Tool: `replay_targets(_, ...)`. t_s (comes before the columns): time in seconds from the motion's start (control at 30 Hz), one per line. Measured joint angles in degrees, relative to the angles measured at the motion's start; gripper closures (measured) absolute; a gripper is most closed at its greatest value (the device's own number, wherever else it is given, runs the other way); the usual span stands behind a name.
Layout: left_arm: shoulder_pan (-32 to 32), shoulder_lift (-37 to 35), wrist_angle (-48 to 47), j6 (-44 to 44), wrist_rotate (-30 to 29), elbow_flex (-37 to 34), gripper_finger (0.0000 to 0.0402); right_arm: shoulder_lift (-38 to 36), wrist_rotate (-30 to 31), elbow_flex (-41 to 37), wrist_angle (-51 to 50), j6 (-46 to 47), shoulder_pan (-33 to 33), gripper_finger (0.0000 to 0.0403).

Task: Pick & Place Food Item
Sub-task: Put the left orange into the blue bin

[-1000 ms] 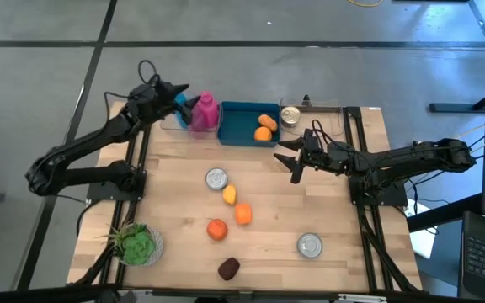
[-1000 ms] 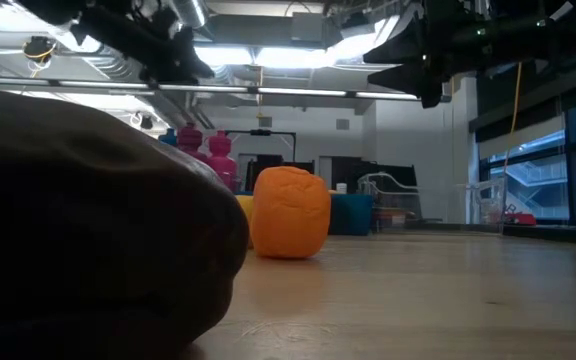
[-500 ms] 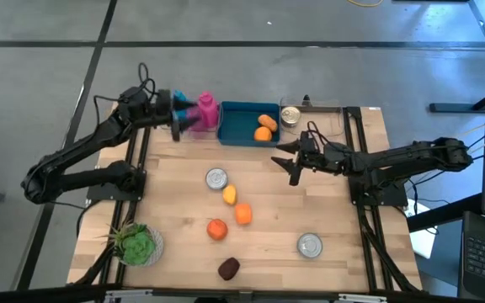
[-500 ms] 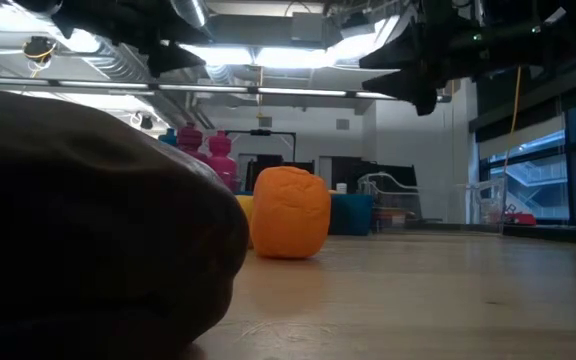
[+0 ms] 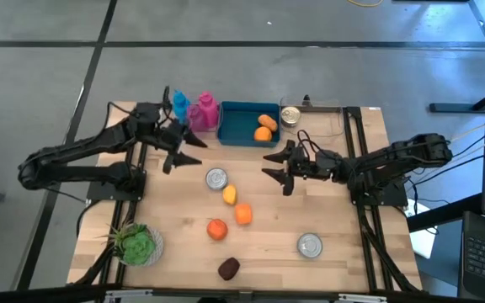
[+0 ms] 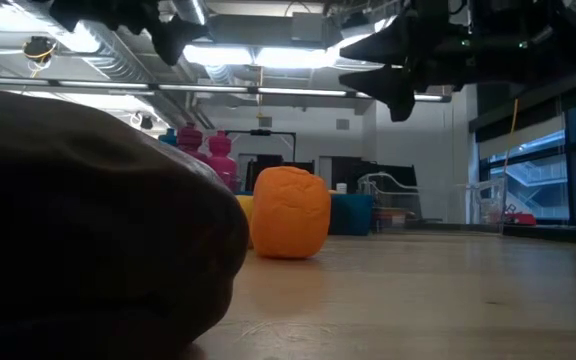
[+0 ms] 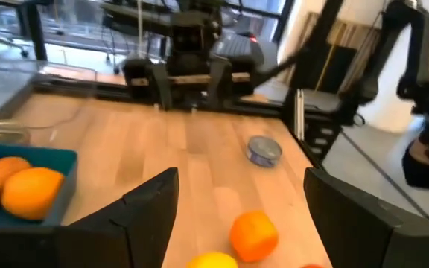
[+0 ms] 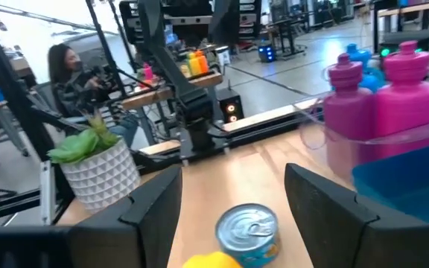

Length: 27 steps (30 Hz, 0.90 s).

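Observation:
Several food items lie on the wooden table: a yellow one (image 5: 230,195), an orange one (image 5: 243,214), an orange-red one (image 5: 216,229) and a dark brown one (image 5: 229,268), which fills the low view's foreground (image 6: 88,230). A blue bin (image 5: 241,112) at the far edge holds two orange pieces (image 5: 265,127). My left gripper (image 5: 183,160) is open above the table, near the bottles. My right gripper (image 5: 274,171) is open, above the table right of the can (image 5: 216,178). Both hold nothing. The left wrist view shows open fingers (image 7: 240,179) over the orange item (image 7: 253,234); the right wrist view shows open fingers (image 8: 233,175) over the can (image 8: 248,231).
A pink bottle (image 5: 205,112) and a blue bottle (image 5: 179,105) stand left of the bin. Other cans sit at the far edge (image 5: 290,115) and near right (image 5: 310,245). A potted plant (image 5: 137,244) stands at the near left corner. A person (image 8: 73,67) sits beyond the table.
My left gripper has swung from beside the bottles at the far edge toward the table's near side. My right gripper has moved toward the table's left and slightly nearer. Both have stayed open. No item has moved.

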Motion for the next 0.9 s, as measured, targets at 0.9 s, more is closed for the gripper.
replay_targets(0.9, -39.25, 16.95, -8.14, -8.55, -29.6, -0.5, 0.0127, 0.04, 0.07, 2.34, -4.47, 3.03, 6.2, 0.0166)
